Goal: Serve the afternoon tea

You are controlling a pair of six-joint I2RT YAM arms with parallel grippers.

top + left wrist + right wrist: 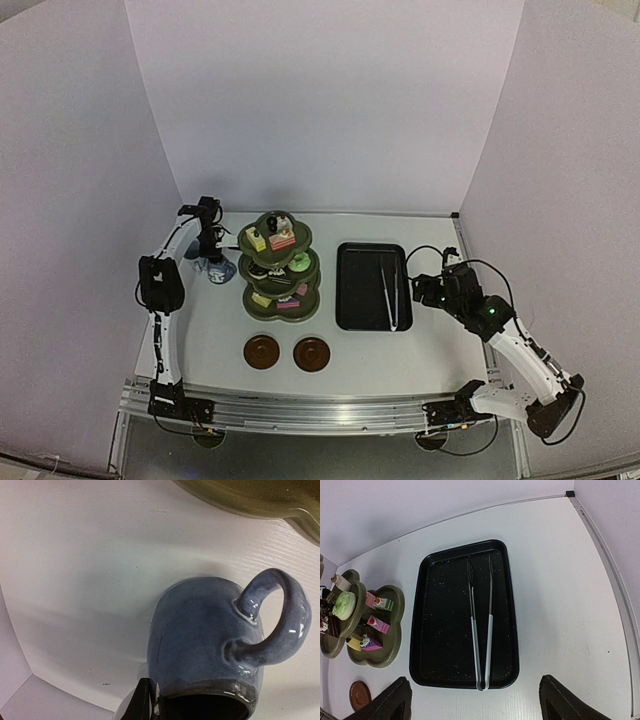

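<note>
The small dark-blue pot [205, 630] fills the left wrist view, its handle to the right and its dark mouth toward the camera. My left gripper [160, 707] is shut on the pot's rim, one black finger [141, 700] pressed against the outside wall. From above, the pot [217, 270] stands on the table just left of the olive-green three-tier stand [252, 270], with the left gripper [210, 248] over it. Small pink, yellow and green cakes [282, 240] sit on the tiers. My right gripper [480, 705] hangs open above the table, near the tray's right edge, holding nothing.
A black rectangular tray [360, 300] lies right of the stand with thin white tongs [390, 290] in it. Two round brown saucers [261, 351] [311, 353] sit near the front. White walls close in the back and both sides.
</note>
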